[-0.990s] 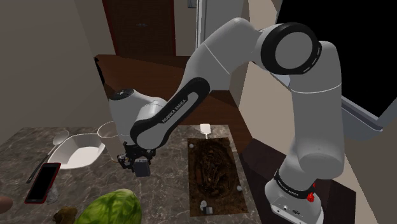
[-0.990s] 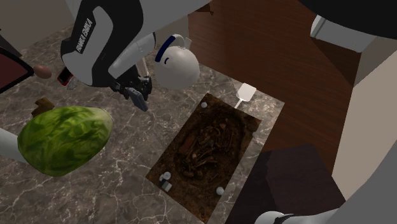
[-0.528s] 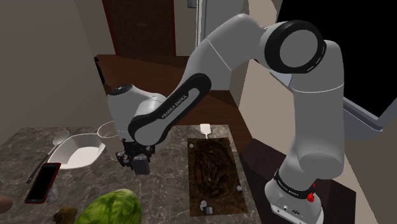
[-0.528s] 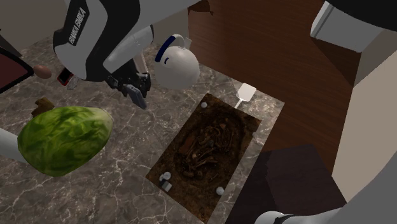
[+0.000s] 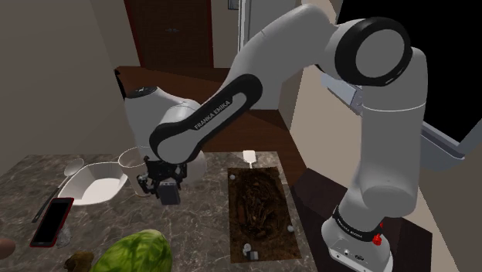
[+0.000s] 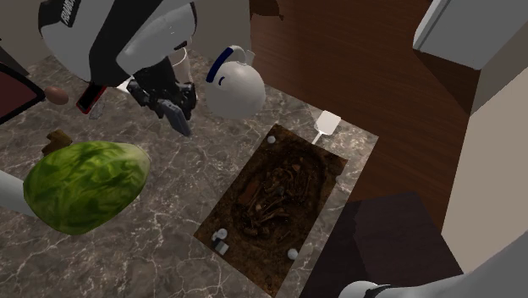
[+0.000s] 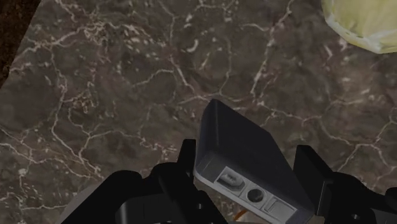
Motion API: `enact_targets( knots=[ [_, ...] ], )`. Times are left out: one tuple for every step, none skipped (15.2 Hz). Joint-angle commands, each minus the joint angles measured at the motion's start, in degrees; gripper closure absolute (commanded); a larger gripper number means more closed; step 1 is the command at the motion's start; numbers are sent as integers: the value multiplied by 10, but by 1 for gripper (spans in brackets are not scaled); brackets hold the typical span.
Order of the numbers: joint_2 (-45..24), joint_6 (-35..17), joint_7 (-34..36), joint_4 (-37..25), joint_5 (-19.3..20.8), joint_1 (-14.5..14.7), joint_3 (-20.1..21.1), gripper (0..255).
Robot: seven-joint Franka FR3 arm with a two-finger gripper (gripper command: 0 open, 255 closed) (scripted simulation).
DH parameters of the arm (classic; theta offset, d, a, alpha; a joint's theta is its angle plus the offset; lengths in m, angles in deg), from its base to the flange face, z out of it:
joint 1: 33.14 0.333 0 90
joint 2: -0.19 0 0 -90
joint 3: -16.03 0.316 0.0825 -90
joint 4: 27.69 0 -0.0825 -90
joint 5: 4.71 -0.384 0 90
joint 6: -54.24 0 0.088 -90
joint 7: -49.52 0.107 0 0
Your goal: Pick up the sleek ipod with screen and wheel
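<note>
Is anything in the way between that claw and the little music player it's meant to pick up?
Nothing visible: the black claw already clasps the dark grey flat player between its fingers, held clear above the brown marbled counter.

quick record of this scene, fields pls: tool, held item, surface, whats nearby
tool: black tool, shut on the ipod
held item: dark grey ipod, clasped from both sides, seemingly clear of the counter
surface: dark marbled counter
nearby: green lettuce, white jug, brown mat, red phone
</note>
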Motion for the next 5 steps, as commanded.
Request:
enact_targets(
  knots=[
    [9, 13, -4, -5, -6, -2, 3, 255],
    [13, 19, -6, -7, -9, -3, 4, 255],
    [17, 25, -8, -10, -11, -4, 5, 255],
    [18, 26, -8, -10, -12, -4, 5, 255],
    [18, 26, -8, -10, -12, -4, 5, 255]
  ],
)
